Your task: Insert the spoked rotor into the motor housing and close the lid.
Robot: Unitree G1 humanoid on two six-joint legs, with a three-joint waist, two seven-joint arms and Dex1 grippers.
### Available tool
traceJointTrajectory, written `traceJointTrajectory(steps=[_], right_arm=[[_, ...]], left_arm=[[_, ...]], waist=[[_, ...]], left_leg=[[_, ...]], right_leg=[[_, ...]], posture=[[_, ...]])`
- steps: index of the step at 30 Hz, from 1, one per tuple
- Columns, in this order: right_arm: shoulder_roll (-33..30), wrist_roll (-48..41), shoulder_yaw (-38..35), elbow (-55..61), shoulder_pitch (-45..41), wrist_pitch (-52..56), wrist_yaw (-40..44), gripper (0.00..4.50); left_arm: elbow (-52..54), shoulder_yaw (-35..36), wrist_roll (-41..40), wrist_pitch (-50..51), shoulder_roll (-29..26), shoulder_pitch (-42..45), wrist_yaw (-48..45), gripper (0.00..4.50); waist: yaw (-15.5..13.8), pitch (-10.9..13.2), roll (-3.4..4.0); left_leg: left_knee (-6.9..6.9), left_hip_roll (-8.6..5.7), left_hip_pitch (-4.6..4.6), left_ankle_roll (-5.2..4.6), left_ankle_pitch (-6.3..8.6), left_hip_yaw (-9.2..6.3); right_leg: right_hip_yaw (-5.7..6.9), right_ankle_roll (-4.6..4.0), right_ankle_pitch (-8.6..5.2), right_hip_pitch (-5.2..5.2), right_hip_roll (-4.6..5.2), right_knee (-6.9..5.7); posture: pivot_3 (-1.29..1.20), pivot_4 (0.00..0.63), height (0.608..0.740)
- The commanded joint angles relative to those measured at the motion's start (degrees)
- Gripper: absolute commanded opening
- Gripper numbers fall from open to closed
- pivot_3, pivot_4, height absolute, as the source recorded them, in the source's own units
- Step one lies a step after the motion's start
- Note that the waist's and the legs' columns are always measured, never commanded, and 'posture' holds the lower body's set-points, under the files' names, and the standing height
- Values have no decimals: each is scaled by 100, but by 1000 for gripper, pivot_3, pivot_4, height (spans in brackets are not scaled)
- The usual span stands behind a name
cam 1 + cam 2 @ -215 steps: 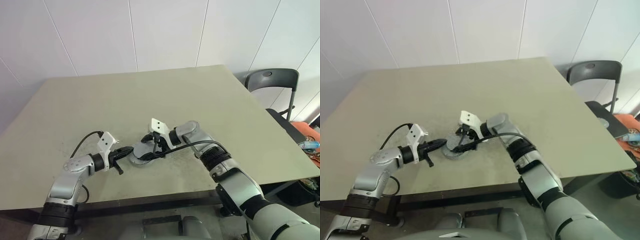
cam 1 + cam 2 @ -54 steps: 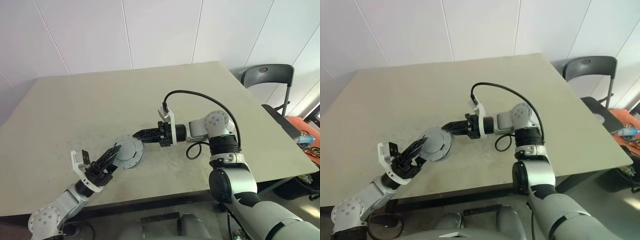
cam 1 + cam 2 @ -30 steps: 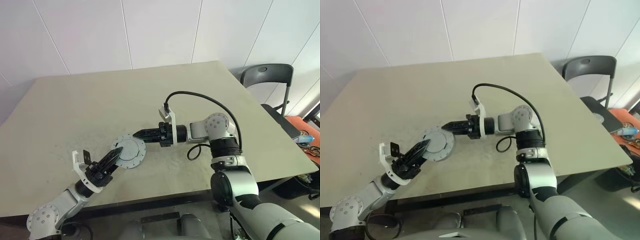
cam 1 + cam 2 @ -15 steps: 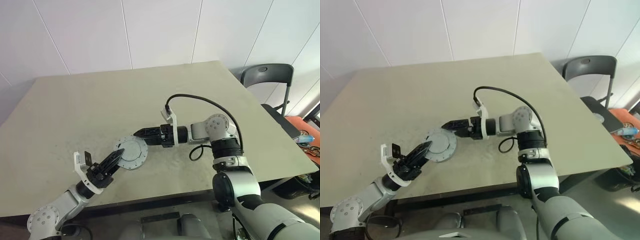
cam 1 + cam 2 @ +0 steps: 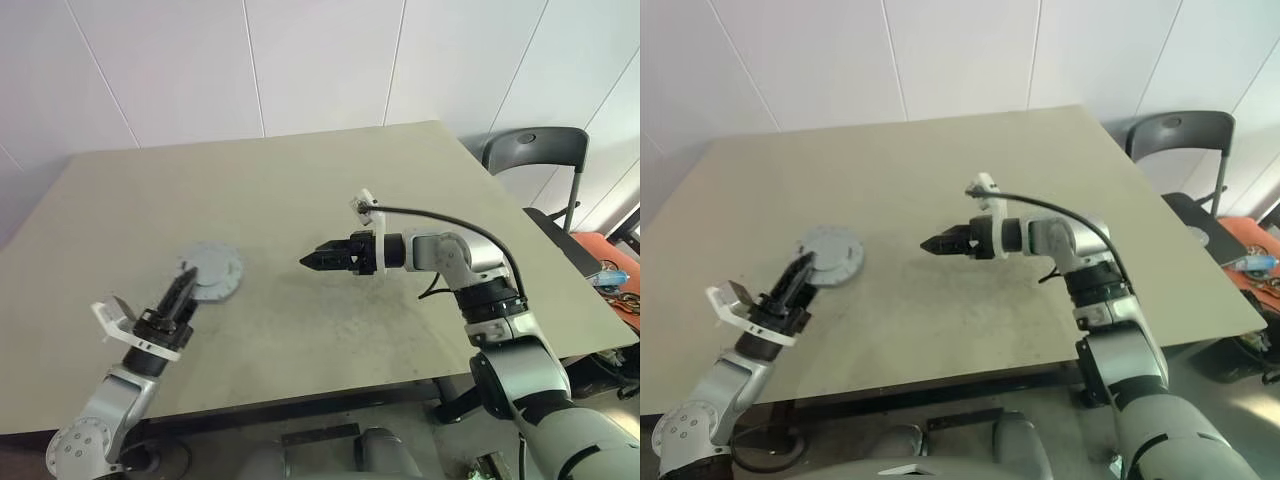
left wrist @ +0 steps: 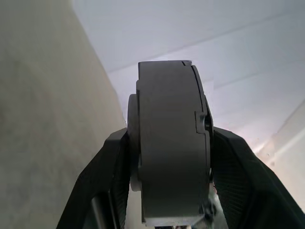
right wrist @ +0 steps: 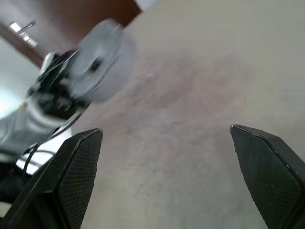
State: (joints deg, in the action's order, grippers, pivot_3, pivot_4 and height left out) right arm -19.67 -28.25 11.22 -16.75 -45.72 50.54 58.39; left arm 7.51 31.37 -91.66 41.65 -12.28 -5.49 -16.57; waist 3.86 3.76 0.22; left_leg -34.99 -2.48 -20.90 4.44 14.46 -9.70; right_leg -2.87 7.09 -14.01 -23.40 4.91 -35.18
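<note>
The motor housing [image 5: 210, 272] is a round silver cup, and the flat grey lid [image 5: 830, 252] with a small dark hub faces up on it. My left gripper [image 5: 183, 287] is shut on its rim and holds it tilted over the table's front left. In the left wrist view the housing [image 6: 169, 143] stands edge-on between my two black fingers [image 6: 107, 171]. My right gripper [image 5: 306, 261] points left over the middle of the table, open and empty, well apart from the housing. The right wrist view shows its fingers [image 7: 76, 162] spread wide and the housing [image 7: 97, 59] beyond them. The spoked rotor is hidden.
The beige table [image 5: 300, 180] stands against a white wall. A grey chair [image 5: 535, 155] is beyond its right back corner, and some clutter [image 5: 612, 282] lies on the floor at the far right.
My left gripper has carried the housing to the left, away from the table's middle. My right gripper has left the housing's edge and drawn back to the right.
</note>
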Motion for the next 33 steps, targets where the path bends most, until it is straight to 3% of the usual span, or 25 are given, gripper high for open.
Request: traceJointTrajectory(steps=[1, 11, 18, 28, 33], right_arm=[[-120, 565, 470, 372, 145, -1359, 502, 4500], [-243, 1589, 1114, 272, 351, -3186, 1027, 4500], [-148, 1664, 1020, 148, 284, -3248, 1106, 4500], [-116, 1723, 980, 116, 274, -3266, 1083, 4500], [-71, 1778, 968, 50, 234, -3336, 1067, 4500]], left_arm=[[245, 293, -219, -601, 168, 380, 685, 2096], [-252, 899, 90, -2417, 822, 1604, 2589, 2096], [-381, 710, 120, -2457, 877, 1831, 3447, 2096], [-305, 583, 315, -2368, 943, 1681, 4210, 2096], [-97, 506, 575, -2453, 1056, 1599, 4919, 3707]], waist=[[-14, 2, -5], [-176, 1, -44], [-347, 2, -75], [-318, 1, -76], [-324, 1, -77]], left_leg=[[-2, 0, 0, 1, 0, 1], [-17, 2, -3, 6, -3, 0], [-22, 1, -4, 9, -5, -1], [-23, 1, 4, 11, -6, -1], [-24, 1, 8, 12, -6, -1]], right_leg=[[0, 10, 5, 2, 1, 2], [-1, 8, 19, 5, -5, 6], [-1, -8, 35, 12, -8, 9], [-2, -11, 37, 20, -11, 9], [-2, -10, 38, 24, -11, 8]], posture=[[0, 0, 740], [0, 0, 740], [0, 0, 740], [0, 0, 740], [0, 0, 740]])
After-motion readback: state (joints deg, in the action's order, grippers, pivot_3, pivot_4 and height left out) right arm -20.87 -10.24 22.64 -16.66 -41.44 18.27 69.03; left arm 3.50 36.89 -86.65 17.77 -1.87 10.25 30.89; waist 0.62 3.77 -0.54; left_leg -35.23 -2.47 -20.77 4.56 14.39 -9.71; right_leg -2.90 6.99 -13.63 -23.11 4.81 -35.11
